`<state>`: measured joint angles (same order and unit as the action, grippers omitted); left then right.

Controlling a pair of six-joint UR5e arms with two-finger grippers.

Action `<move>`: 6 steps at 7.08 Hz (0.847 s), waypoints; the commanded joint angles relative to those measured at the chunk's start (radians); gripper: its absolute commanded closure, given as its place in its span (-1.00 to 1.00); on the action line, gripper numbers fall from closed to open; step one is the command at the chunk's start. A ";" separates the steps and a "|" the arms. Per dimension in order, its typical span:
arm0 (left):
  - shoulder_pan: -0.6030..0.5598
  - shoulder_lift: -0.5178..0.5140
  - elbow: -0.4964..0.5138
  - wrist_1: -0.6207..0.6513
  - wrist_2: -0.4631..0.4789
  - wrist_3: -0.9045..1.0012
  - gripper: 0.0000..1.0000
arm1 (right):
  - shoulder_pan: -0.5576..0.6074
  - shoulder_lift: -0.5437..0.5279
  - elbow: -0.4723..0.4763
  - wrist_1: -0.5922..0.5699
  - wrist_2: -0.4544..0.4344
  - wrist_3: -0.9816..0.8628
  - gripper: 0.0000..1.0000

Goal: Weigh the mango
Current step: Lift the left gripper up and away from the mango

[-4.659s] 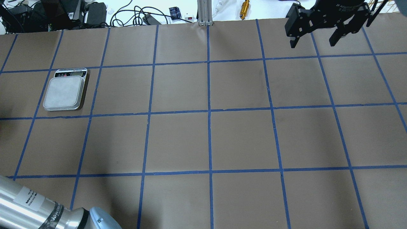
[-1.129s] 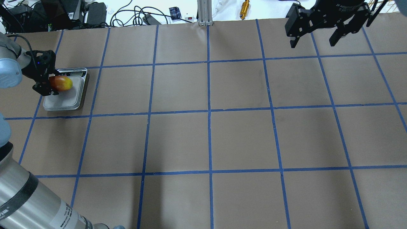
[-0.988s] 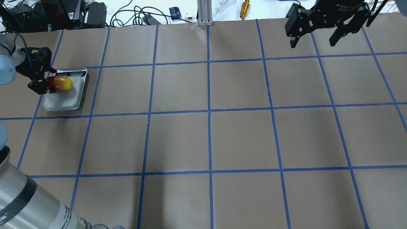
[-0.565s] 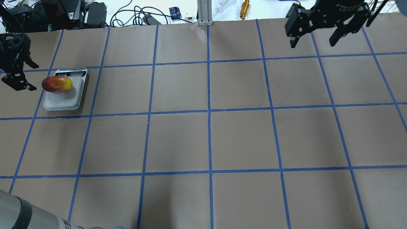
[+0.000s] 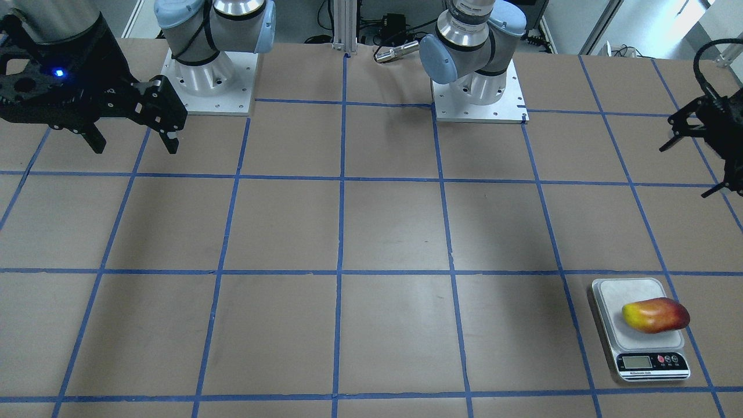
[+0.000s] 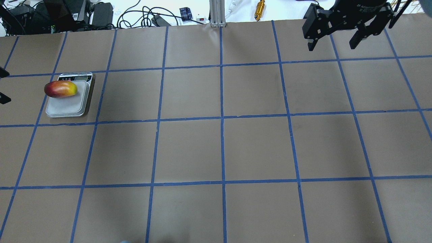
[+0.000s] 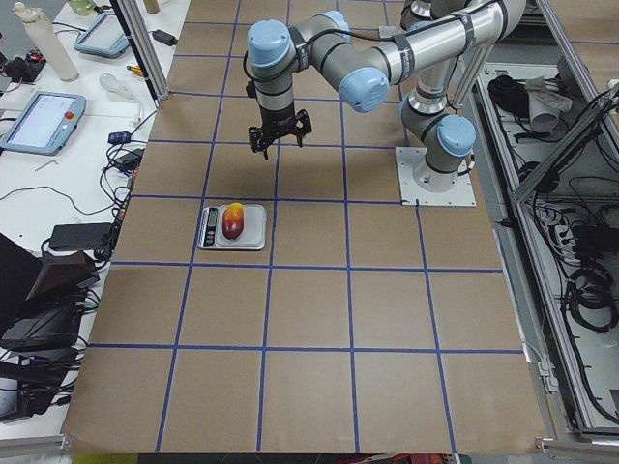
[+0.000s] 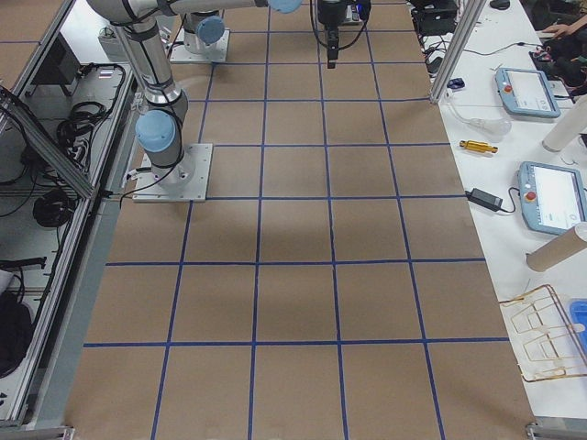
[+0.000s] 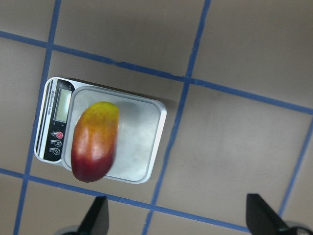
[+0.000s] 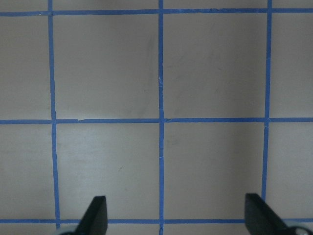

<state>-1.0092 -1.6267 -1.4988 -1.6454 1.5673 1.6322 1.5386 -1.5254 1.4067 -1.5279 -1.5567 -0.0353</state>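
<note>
The mango [image 6: 60, 89], yellow at one end and red at the other, lies on its side on the far part of the small grey scale's platform [image 6: 67, 105], next to the display. It also shows in the front view [image 5: 656, 315] and the left wrist view [image 9: 94, 142]. My left gripper [image 5: 684, 173] is open and empty. It hangs apart from the scale, and only its fingertips [image 6: 3, 99] show at the overhead view's left edge. My right gripper [image 6: 332, 44] is open and empty, high over the table's right side.
The table is brown paper with a blue tape grid [image 6: 222, 118]. Cables, boxes and a brass part [image 6: 260, 8] lie beyond the far edge. The two arm bases [image 5: 479, 87] stand at the robot's side of the table.
The scale was empty at first. My left gripper brought the mango onto it, let go, and drew back to the left, almost out of the overhead view. The right arm has not moved.
</note>
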 commanded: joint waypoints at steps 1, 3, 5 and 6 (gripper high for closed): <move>-0.006 0.085 -0.011 -0.082 -0.001 -0.223 -1.00 | 0.000 0.001 0.000 0.000 0.000 0.000 -1.00; -0.057 0.128 -0.050 -0.082 -0.015 -0.460 -1.00 | 0.000 0.001 0.000 -0.002 0.000 0.000 -1.00; -0.217 0.122 -0.050 -0.074 -0.009 -0.778 -1.00 | 0.000 0.001 0.000 0.000 0.000 0.000 -1.00; -0.300 0.119 -0.052 -0.070 -0.010 -0.936 -1.00 | -0.001 -0.001 0.000 0.000 0.001 0.000 -1.00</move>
<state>-1.2130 -1.5044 -1.5489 -1.7199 1.5574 0.8828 1.5384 -1.5251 1.4067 -1.5280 -1.5563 -0.0353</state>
